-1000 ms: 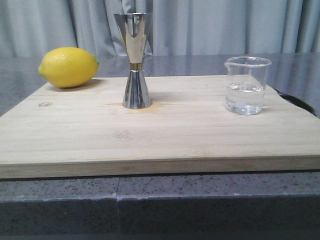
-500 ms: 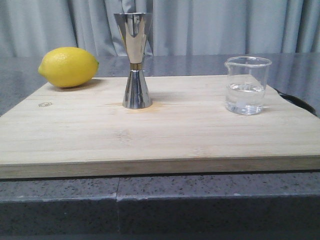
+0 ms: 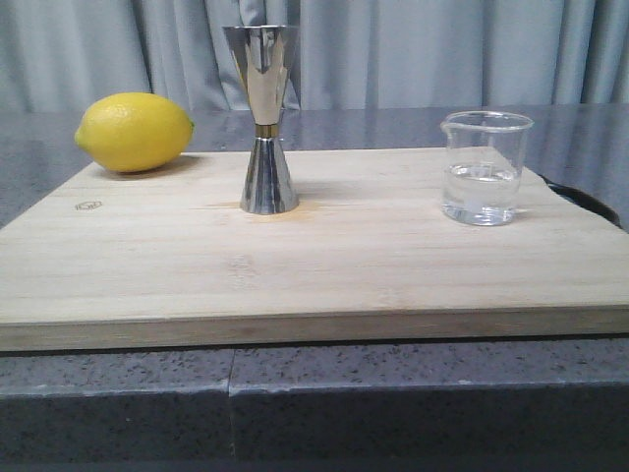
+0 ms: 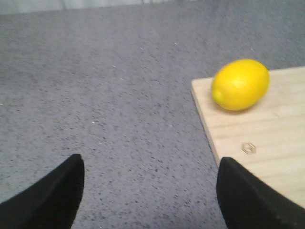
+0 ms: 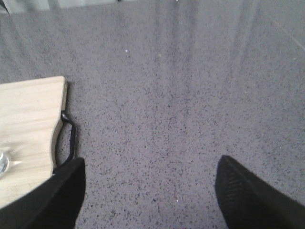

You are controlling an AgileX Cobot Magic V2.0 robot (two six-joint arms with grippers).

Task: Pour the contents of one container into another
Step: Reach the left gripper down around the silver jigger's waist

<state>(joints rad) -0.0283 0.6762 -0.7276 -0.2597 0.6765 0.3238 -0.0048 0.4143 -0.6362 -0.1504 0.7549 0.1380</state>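
A small clear glass beaker [image 3: 486,167] with some clear liquid stands on the right part of the wooden board [image 3: 314,265]. The tall steel jigger [image 3: 263,118] stands upright left of the board's middle. Neither gripper shows in the front view. My left gripper [image 4: 150,183] is open over grey counter beside the board's left edge, holding nothing. My right gripper [image 5: 150,183] is open over grey counter off the board's right edge, also holding nothing. Only a sliver of the beaker's base [image 5: 2,164] shows in the right wrist view.
A yellow lemon [image 3: 135,131] [image 4: 240,85] lies at the board's far left corner. A black handle loop [image 5: 68,138] sticks out of the board's right edge. Grey speckled counter [image 4: 105,95] surrounds the board, and grey curtains [image 3: 442,49] hang behind.
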